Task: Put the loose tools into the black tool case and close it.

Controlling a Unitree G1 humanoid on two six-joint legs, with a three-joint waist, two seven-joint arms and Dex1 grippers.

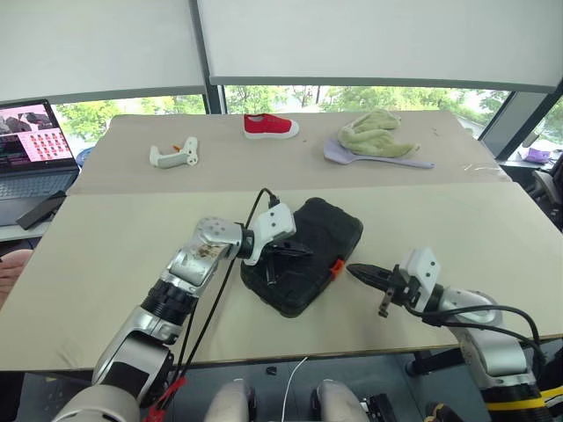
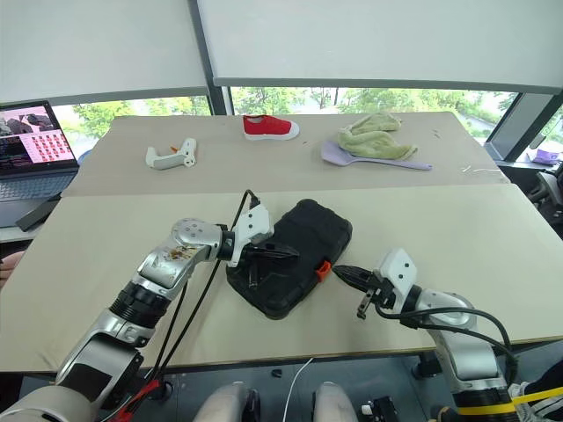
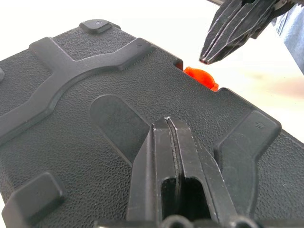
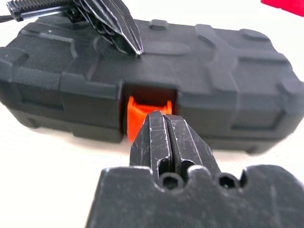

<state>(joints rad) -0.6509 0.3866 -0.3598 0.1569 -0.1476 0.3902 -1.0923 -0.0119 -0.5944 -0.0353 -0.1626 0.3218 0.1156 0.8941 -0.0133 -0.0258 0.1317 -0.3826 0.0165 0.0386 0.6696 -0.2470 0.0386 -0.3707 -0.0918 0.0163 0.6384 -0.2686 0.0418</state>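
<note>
We see the black tool case (image 1: 303,255) lying closed on the near part of the beige table (image 1: 106,255), its ribbed lid facing up and its orange latch (image 1: 336,266) on the side turned toward our right arm. Our left gripper (image 1: 299,251) has its two black fingers pressed together, holding nothing, with the tips resting over the lid of the case. Our right gripper (image 1: 355,271) is likewise pinched closed and empty, its tips pointing at the latch from just beside it; whether they touch it we cannot tell. Farther back on the table lie a white gun-shaped tool (image 1: 173,155), a red shoe (image 1: 271,127) and a crumpled green cloth (image 1: 376,134), with a laptop (image 1: 35,145) at the left edge.
</note>
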